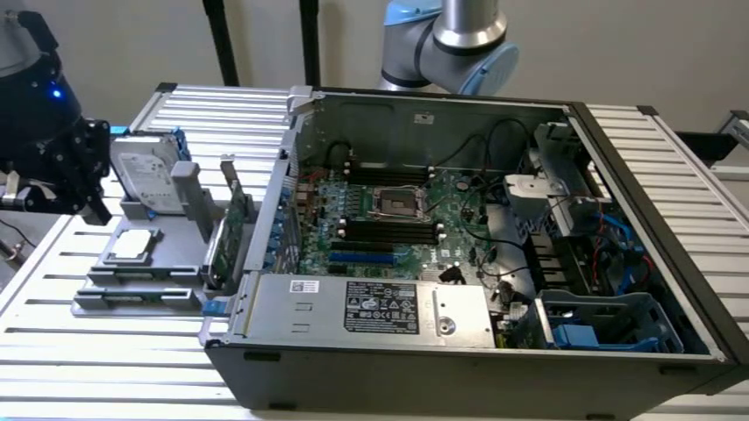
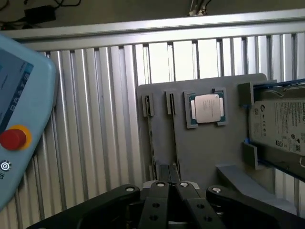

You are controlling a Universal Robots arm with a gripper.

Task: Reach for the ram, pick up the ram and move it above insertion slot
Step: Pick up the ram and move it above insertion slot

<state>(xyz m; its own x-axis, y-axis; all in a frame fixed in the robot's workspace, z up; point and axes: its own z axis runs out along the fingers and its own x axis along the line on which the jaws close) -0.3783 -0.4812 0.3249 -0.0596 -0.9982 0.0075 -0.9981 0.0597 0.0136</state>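
Where the two black fingers (image 2: 163,175) meet in the wrist view, they stand drawn close together, with no more than a hairline between the pads. Nothing is pinched there. The gripper (image 2: 169,174) hangs over a grey tray (image 2: 209,148) that lies on the ribbed metal table (image 2: 95,119).

The ram (image 2: 173,138) stands on edge in a narrow holder of that tray (seen edge-on, it reads as a thin dark strip). It runs from a small grey end block straight to the fingertips. Contact between the two cannot be confirmed. A second strip (image 2: 150,138) of the same kind lies parallel, just beside it. On the ram's other side a processor chip (image 2: 207,108) with a silver lid sits flat in its recess. Beyond the chip, a hard drive (image 2: 281,124) occupies a blue-edged bay. A pale blue control pendant (image 2: 24,109) with a red button sits well apart from the tray.

In the exterior view the tray sits at the exterior view's left of an open computer case (image 1: 468,351). A green card (image 1: 238,219) stands upright at the tray's edge nearest the case. The insertion slot (image 1: 392,230) is one of several parallel black sockets on the board inside the case, just beside a shorter blue socket (image 1: 363,259) and well apart from the ram. Part of the arm (image 1: 451,35) shows behind the case.
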